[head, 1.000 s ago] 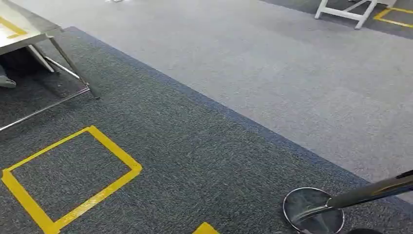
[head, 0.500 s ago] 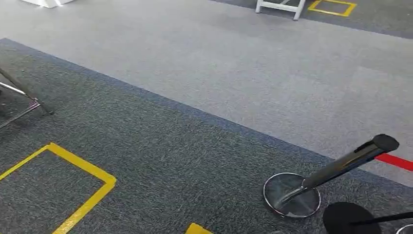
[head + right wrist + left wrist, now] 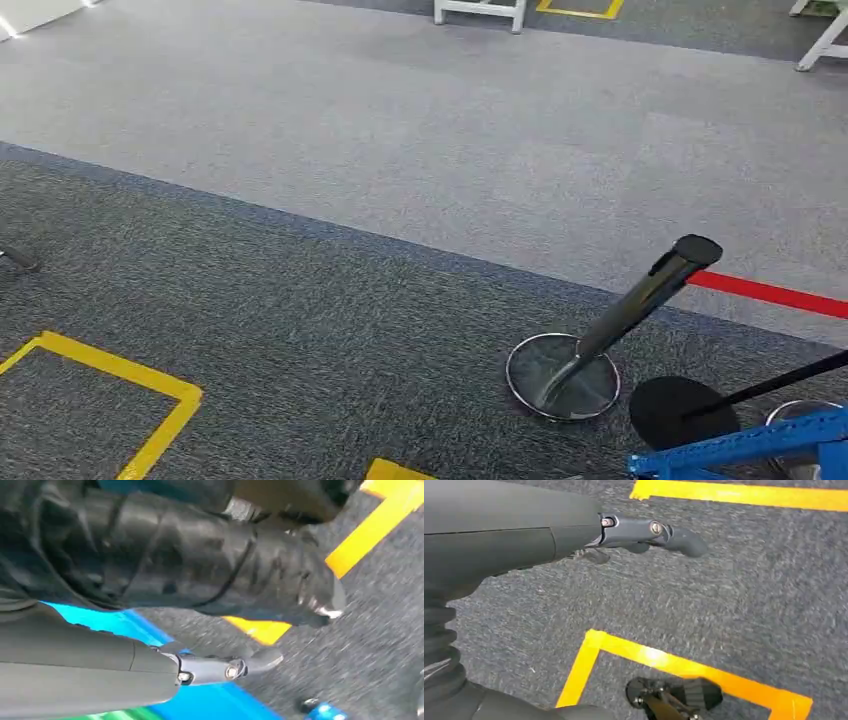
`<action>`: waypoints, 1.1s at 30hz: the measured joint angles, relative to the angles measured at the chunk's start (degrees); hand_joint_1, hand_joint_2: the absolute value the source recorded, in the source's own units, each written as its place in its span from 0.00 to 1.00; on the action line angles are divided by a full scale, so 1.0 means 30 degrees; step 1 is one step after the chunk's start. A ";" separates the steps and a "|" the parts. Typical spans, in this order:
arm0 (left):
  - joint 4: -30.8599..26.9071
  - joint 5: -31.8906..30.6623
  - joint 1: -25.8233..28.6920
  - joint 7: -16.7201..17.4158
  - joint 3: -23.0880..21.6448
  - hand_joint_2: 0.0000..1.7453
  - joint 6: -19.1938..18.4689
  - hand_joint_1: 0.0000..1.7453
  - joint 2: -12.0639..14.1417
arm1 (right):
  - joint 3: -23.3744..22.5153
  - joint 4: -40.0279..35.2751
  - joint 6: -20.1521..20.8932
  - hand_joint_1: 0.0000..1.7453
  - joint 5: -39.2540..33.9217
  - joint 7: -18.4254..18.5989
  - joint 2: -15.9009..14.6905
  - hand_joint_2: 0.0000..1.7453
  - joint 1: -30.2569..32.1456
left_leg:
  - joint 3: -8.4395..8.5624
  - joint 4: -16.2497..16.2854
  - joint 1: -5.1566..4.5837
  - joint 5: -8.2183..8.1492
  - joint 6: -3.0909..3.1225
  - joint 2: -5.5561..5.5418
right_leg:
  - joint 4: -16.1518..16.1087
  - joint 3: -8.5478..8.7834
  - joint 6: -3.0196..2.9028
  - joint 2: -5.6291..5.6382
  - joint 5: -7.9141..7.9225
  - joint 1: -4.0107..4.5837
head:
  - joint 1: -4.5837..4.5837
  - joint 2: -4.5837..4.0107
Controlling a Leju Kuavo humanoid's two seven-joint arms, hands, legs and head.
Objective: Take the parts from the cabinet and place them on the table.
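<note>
Open carpet floor (image 3: 420, 150) extends ahead and to the left, marked only by flat yellow tape (image 3: 130, 375). Lower right is obstructed: a black barrier post (image 3: 640, 300) leans over its round chrome base (image 3: 562, 376), with a second dark base (image 3: 680, 412) just beside it and a blue frame (image 3: 740, 450) at the corner. White furniture legs (image 3: 480, 10) stand well apart at the far edge.

My head camera looks forward and down from high up at the carpet (image 3: 330, 330), far off. Each wrist camera sits close behind my left hand (image 3: 644, 535) or right hand (image 3: 225, 667), facing the floor. All views share dark carpet with yellow tape (image 3: 140, 385).
</note>
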 joint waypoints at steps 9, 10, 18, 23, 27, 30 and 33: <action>0.0124 -0.0627 0.0189 0.0561 0.0000 1.00 0.0139 0.00 -0.0080 | 0.0000 0.0000 -0.0270 0.00 0.0066 0.0401 -0.0022 0.00 -0.0012 | -0.1492 0.3145 0.0071 -0.0778 0.0183 -0.2305 | -0.0033 0.0232 -0.0449 0.2021 0.0273 0.0185 | -0.0328 0.0000; 0.0124 -0.0656 0.0201 0.0561 0.0000 1.00 0.0168 0.00 -0.0073 | 0.0000 0.0000 -0.0277 0.00 0.0066 0.0481 -0.0015 0.00 -0.0049 | -0.0736 0.1343 0.0049 0.0131 0.0326 -0.2845 | 0.0007 0.0240 -0.0443 0.2276 0.0269 0.0186 | -0.0343 0.0000; 0.0160 -0.1064 0.0063 0.0568 0.0000 1.00 0.0299 0.00 -0.0022 | 0.0007 0.0000 -0.0320 0.00 0.0219 0.0925 0.0022 0.00 -0.0021 | -0.0168 -0.0292 0.0015 0.0331 0.0878 -0.2469 | 0.1922 -0.1355 0.0289 0.1292 -0.0823 0.0079 | -0.0073 0.0000; 0.0182 -0.1348 0.0095 0.0568 0.0007 1.00 0.0299 0.00 -0.0015 | 0.0117 0.0000 -0.0320 0.00 0.0357 0.1413 0.0022 0.00 0.0068 | -0.0188 -0.0264 -0.0045 0.0223 0.0834 -0.1087 | 0.4914 -0.2695 0.0721 0.0625 -0.1443 -0.0223 | 0.0029 0.0000; 0.0197 -0.1435 0.0066 0.0575 0.0000 1.00 0.0299 0.00 0.0000 | 0.0182 0.0000 -0.0335 0.00 0.0408 0.1588 0.0022 0.00 -0.0087 | -0.0033 0.0054 -0.0141 -0.0130 0.0332 -0.0316 | 0.0082 0.0086 0.0553 -0.0831 0.0172 -0.0213 | 0.0014 0.0000; 0.0204 -0.1442 -0.0020 0.0575 0.0000 1.00 0.0299 0.00 -0.0007 | 0.0277 0.0000 -0.0335 0.00 0.0415 0.1588 0.0007 0.00 0.0001 | 0.0108 -0.0055 -0.0002 -0.0091 0.0021 0.0141 | 0.0229 -0.0241 0.0195 -0.0268 0.0145 -0.0005 | -0.0073 0.0000; 0.0233 -0.1450 -0.0065 0.0575 0.0000 1.00 0.0299 0.00 -0.0051 | 0.0284 0.0000 -0.0386 0.00 0.0401 0.1639 -0.0029 0.00 -0.0010 | -0.0380 0.1397 0.0178 -0.1342 -0.0207 -0.1530 | -0.0001 0.0005 -0.0257 0.0295 0.0357 -0.0122 | -0.0241 0.0000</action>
